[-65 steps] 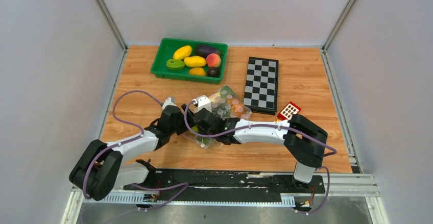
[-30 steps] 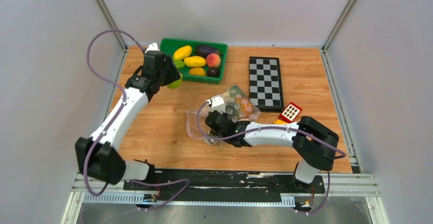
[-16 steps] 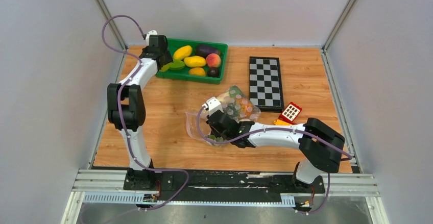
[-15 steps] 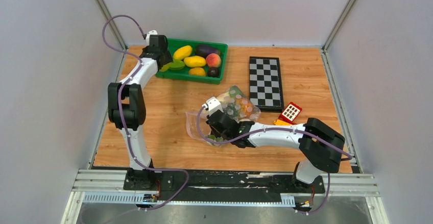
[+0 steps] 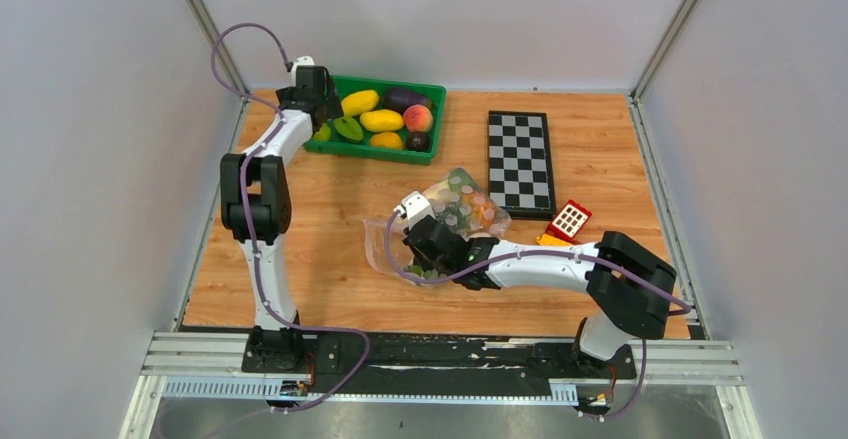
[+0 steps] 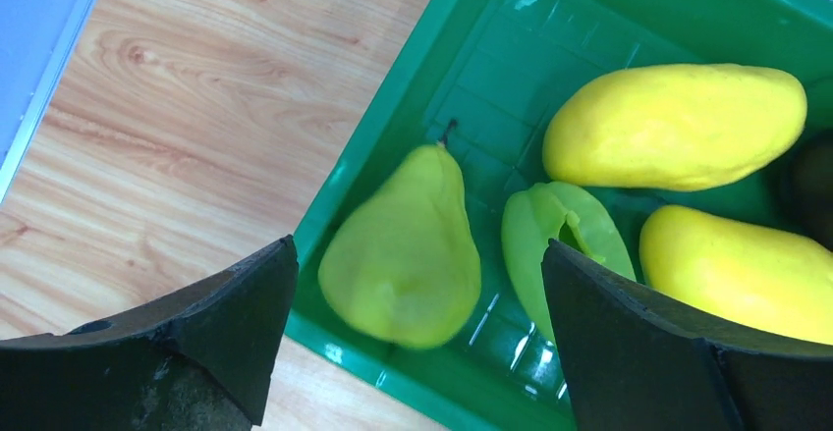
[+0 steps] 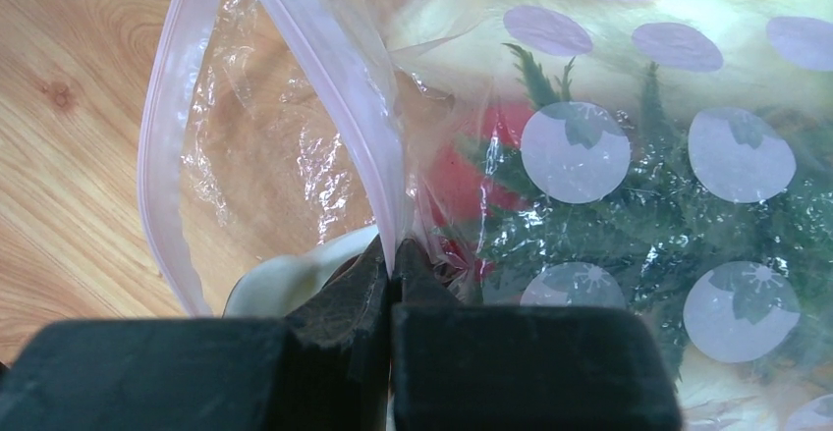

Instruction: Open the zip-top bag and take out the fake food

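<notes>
left tool (image 6: 417,259) spread above pear (image 6: 401,254) | right tool (image 7: 393,266) pinches zip-top bag (image 7: 609,87)

- Bag (image 5: 462,202) mouth gapes toward 9 o'clock. Bare table (image 5: 320,229) lies there, as far as the upright left arm (image 5: 250,199).
- Right gripper (image 7: 393,259), pinched on the zip strip (image 7: 324,78), crowds the mouth's 6 o'clock lip.
- Chessboard (image 5: 515,164) sits at the bag's 2 o'clock and toy car (image 5: 567,219) at 3, both near.
- Tray (image 5: 432,91) is at 11, well apart. The left gripper (image 6: 417,254) hangs spread over its 8 o'clock corner, with a pear (image 6: 403,225) below the gap.
</notes>
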Motion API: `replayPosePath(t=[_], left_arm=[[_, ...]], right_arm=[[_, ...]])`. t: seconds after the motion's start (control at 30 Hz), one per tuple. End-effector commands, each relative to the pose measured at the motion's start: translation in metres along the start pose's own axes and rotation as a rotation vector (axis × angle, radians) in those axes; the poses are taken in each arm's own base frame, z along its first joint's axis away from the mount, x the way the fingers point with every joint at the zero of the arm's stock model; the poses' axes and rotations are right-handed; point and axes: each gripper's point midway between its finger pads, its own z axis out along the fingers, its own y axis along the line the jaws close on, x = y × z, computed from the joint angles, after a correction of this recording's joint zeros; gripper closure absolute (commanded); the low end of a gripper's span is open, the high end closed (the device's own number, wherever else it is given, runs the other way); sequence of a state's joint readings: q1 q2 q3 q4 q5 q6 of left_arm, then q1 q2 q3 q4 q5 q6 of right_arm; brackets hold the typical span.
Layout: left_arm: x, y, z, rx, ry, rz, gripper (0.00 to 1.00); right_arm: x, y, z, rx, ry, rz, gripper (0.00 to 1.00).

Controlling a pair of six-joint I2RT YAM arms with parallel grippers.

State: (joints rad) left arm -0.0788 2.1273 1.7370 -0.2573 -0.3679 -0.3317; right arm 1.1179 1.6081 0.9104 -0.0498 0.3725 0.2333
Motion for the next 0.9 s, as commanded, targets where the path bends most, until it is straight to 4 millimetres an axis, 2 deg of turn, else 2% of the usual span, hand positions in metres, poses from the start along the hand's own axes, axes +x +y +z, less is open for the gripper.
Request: replayPosePath(t=[0.0,0.13,0.27,0.37,0.57,0.6,0.7,0.87], left_arm=[[-0.058,-0.001,-0.049,0.076,-0.134,-0.031,0.00],[-0.059,-0.005,-0.084,0.157,-0.106,-0.058,0.00],[-0.035,-0.014,-0.125,0.264,-0.039,-0.107,0.00],[-0.008,-0.024,-0.162,0.343,0.015,-0.127,0.00],[0.066,-0.033,-0.232,0.468,0.135,-0.101,0.00],[0.075,-0.036,-0.249,0.518,0.147,-0.101,0.00],[0.104,-0.042,-0.283,0.612,0.183,-0.090,0.00],[0.143,-0.052,-0.330,0.772,0.237,-0.076,0.04]], right_arm=[[-0.022,0.000,-0.010,0.007,-0.041,0.008,1.00],[-0.028,-0.010,-0.013,0.057,-0.052,0.010,1.00],[-0.037,-0.018,-0.019,0.102,-0.074,0.023,1.00],[-0.042,-0.020,-0.022,0.115,-0.079,0.032,1.00],[-0.052,-0.022,-0.029,0.123,-0.091,0.027,1.00],[-0.055,-0.022,-0.031,0.126,-0.099,0.023,1.00],[-0.062,-0.025,-0.036,0.139,-0.116,0.007,1.00],[-0.070,-0.023,-0.043,0.141,-0.140,-0.007,1.00]])
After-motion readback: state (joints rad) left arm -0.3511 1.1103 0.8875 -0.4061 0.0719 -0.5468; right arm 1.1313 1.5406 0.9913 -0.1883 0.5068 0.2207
